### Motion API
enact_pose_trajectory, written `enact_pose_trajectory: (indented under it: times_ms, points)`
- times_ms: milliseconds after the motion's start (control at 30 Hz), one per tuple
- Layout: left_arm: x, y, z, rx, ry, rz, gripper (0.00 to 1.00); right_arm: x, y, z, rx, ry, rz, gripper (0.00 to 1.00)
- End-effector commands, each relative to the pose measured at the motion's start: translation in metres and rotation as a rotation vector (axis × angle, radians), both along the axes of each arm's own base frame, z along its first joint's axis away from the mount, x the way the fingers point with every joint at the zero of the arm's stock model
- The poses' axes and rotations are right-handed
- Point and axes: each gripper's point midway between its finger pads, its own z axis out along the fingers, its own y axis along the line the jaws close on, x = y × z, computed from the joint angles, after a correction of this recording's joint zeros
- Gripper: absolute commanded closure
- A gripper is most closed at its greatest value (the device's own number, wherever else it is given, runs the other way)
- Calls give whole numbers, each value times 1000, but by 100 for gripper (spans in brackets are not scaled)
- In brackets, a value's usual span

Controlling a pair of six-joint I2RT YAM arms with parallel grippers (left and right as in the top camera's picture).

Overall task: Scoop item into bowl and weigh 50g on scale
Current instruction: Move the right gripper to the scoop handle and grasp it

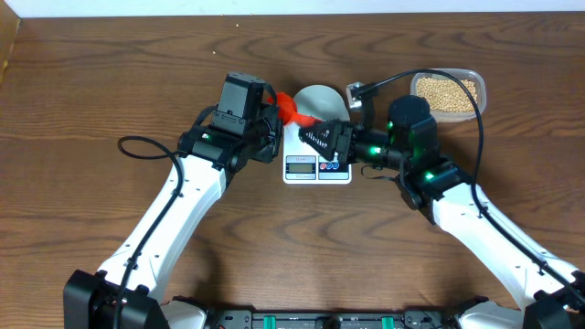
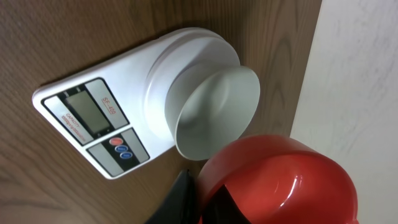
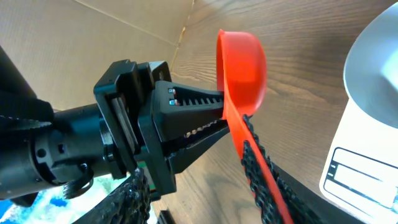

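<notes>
At table centre, 12 o'clock from the arm bases, overhead view: flat white digital kitchen scale (image 1: 317, 157), display edge nearest.
- LCD screen (image 2: 82, 111) blank. To its right are three small round buttons, one red and two blue. Red print beside the screen is too small to read with certainty.
- Small round pale grey-white bowl (image 1: 317, 99) stands on the scale's far half. Inside bare white, empty.
- Red plastic scoop (image 3: 242, 62) is at the bowl's 9 o'clock, turned on its side, cup empty.
- Left gripper (image 3: 208, 112) is clamped on the scoop's cup rim.
- Right gripper (image 1: 320, 139) is over the scale, jaws apart. One ridged finger (image 3: 264, 177) lies along the handle.
- Farthest, at 2 o'clock: clear rounded-rectangular plastic tub (image 1: 482, 91) holding the heap of small beige-yellow beans (image 1: 445, 90). All beans are in the tub.
</notes>
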Motion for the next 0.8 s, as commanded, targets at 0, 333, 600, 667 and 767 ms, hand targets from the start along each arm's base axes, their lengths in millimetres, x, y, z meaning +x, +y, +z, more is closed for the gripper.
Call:
enact_pose_trajectory:
  times_ms: [0, 333, 600, 667, 767]
  points:
    - [-2, -9, 2, -30, 10, -37, 93, 6, 2, 4, -12, -23, -30, 46]
    - [-20, -12, -8, -45, 99, -68, 93, 5, 0, 0, -35, -35, -22, 59]
    - [-26, -9, -12, -35, 130, -67, 93, 6, 0, -2, -42, -38, -27, 75]
    - [-26, -9, -12, -35, 130, -66, 93, 5, -1, -4, -48, -28, -27, 76]
    - [-26, -9, -12, -37, 131, -63, 93, 4, -1, -7, -56, -12, -26, 76]
